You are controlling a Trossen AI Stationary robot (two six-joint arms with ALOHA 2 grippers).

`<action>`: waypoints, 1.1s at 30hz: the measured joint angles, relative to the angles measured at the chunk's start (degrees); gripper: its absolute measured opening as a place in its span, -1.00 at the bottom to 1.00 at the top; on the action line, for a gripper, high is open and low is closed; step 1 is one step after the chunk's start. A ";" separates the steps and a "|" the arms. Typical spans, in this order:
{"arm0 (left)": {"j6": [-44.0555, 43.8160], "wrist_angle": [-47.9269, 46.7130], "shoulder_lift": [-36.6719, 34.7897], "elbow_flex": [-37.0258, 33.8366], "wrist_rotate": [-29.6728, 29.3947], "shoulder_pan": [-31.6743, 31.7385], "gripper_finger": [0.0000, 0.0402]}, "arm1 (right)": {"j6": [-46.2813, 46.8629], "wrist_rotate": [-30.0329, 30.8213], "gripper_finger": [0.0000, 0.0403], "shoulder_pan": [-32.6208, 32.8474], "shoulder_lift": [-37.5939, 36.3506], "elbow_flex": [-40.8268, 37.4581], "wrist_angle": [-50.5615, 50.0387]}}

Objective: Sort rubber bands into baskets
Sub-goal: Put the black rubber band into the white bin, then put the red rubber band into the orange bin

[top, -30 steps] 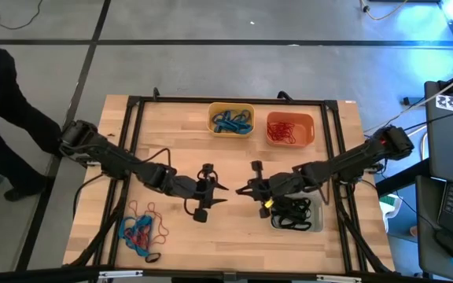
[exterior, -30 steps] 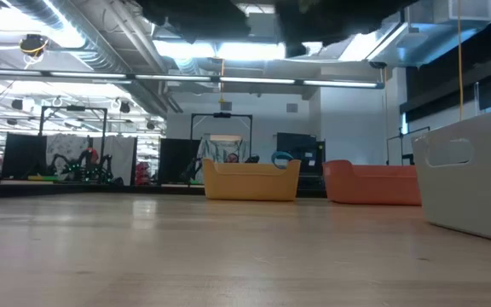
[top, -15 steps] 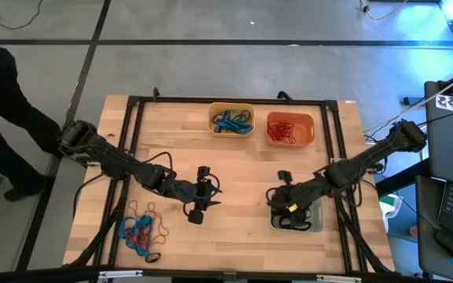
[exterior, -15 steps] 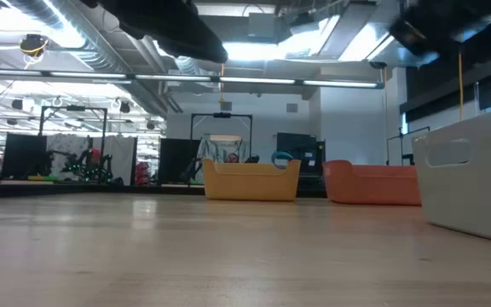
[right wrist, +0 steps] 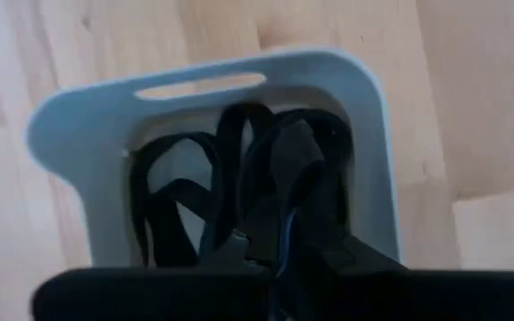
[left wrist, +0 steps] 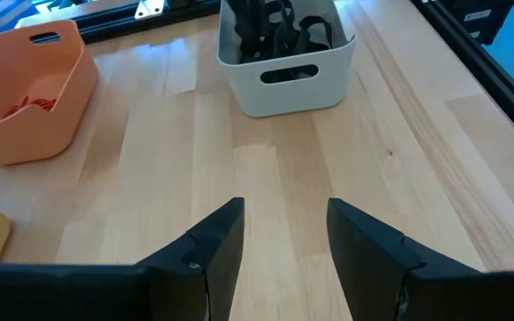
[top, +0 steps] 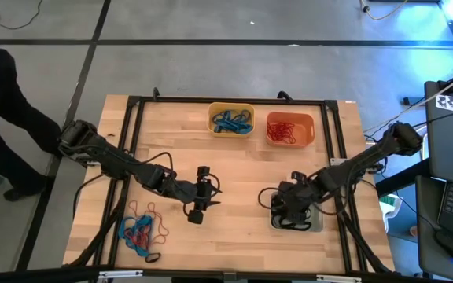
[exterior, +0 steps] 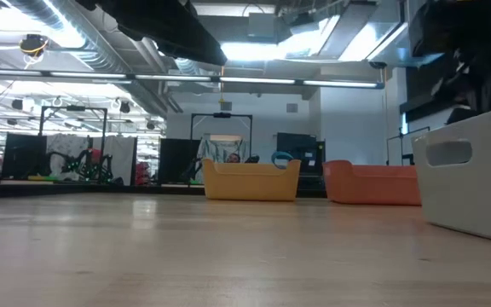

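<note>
My left gripper [top: 204, 193] hangs open and empty over the middle of the table; its own view shows both fingers [left wrist: 284, 241] above bare wood. My right gripper [top: 289, 206] reaches down into the pale grey basket [top: 297, 229] and is shut among the black rubber bands [right wrist: 177, 196]. A loose pile of blue, red and black bands [top: 141, 229] lies on the table at the near left. The yellow basket [top: 231, 105] holds blue bands and the orange basket [top: 290, 116] holds red bands. My right gripper comes from above with its shut fingers [right wrist: 297, 169] pointing down into the grey basket. A black loop [right wrist: 239, 120] runs off the fingertips and lies on the other black bands. The fingers themselves hide where the loop is pinched.
The yellow and orange baskets stand side by side at the far edge, and the grey basket [left wrist: 286, 85] stands at the near right. A single black band [top: 152, 257] lies by the near edge. A person [top: 6, 118] stands beyond the table's left edge. Bare wood lies between the arms.
My right gripper has gone from the middle of the table toward the right edge and down into the grey basket. My left gripper has drawn back a little toward the left edge and stays open.
</note>
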 joint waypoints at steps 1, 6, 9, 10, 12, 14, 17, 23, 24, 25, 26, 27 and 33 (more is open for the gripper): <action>0.00 0.00 0.00 0.00 0.00 0.00 -0.21 | 0.54 -0.45 -0.83 -0.31 0.31 0.00 -0.19; 0.32 0.00 0.00 0.00 -0.02 0.00 -0.21 | 1.03 -3.60 -0.45 -2.04 0.38 0.00 -0.71; 0.33 0.00 0.00 0.00 -0.02 0.00 -0.21 | -0.57 -8.69 -0.24 -3.80 0.35 0.00 -1.61; 0.04 -0.02 0.00 0.00 -0.02 0.00 -0.21 | -1.50 -10.62 -0.18 -4.42 0.35 0.00 -1.67; -1.01 -0.04 -0.08 0.00 -0.02 0.00 -0.21 | -2.50 -13.17 -0.10 -5.86 0.33 0.00 -1.51; -1.23 -0.91 -0.70 0.01 0.00 -0.01 -0.21 | -4.19 -14.51 -0.05 -7.23 0.33 0.43 -1.43; -2.60 -6.08 -1.80 1.14 0.04 -0.52 -0.21 | -7.49 -13.78 -0.04 -8.25 0.33 2.14 -1.10; -6.43 -21.61 -2.03 6.61 2.01 -2.16 -0.21 | -16.75 -7.19 -0.06 -8.86 0.26 7.98 0.93; -7.09 -22.98 -2.03 7.02 3.23 -2.43 -0.21 | -18.52 -4.99 -0.06 -8.85 0.26 8.65 2.51; -8.12 -24.29 -2.03 7.19 4.56 -2.65 -0.21 | -20.46 -2.88 -0.06 -8.86 0.26 9.08 4.62; -9.46 -25.44 -2.03 7.27 6.13 -2.88 -0.21 | -22.36 -1.25 -0.06 -8.86 0.26 9.31 7.05; -10.74 -26.36 -2.03 7.31 7.90 -3.19 -0.21 | -24.58 0.23 -0.06 -8.86 0.26 9.35 9.95; -17.18 -34.71 -1.55 7.37 14.09 -5.54 -0.21 | -39.37 4.66 -0.06 -8.88 2.17 9.35 25.06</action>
